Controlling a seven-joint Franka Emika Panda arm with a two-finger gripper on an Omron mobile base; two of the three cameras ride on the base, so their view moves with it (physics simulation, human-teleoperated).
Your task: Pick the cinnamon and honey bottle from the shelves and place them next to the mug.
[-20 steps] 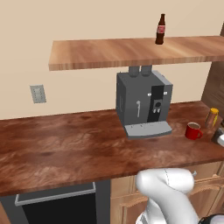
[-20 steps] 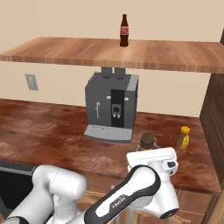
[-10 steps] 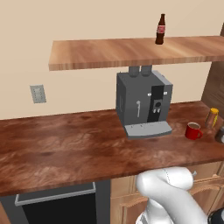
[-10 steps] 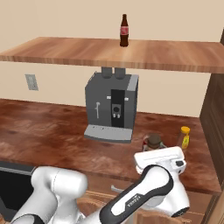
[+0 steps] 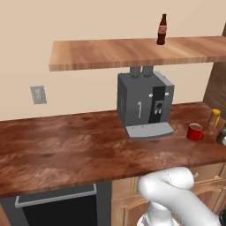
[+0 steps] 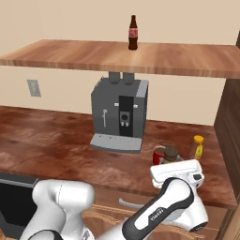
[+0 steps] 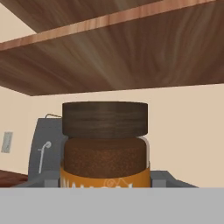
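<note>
left base view: the honey bottle (image 5: pixel 214 119) already stands on the table (image 5: pixel 66 145) just beside the mug (image 5: pixel 194 132), the shelves (image 5: pixel 132 50) holding a slim brown bottle (image 5: pixel 162 30). right base view: the cinnamon (image 6: pixel 170 154) sits low beside the mug (image 6: pixel 159 153), likely the placing step. hand view: the fingers (image 7: pixel 105 186) stand clamped on the cinnamon (image 7: pixel 105 140); next they should open, then withdraw.

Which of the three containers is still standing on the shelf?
The slim brown bottle with the red label stands on the shelves. The honey bottle and the cinnamon are down at the counter.
</note>
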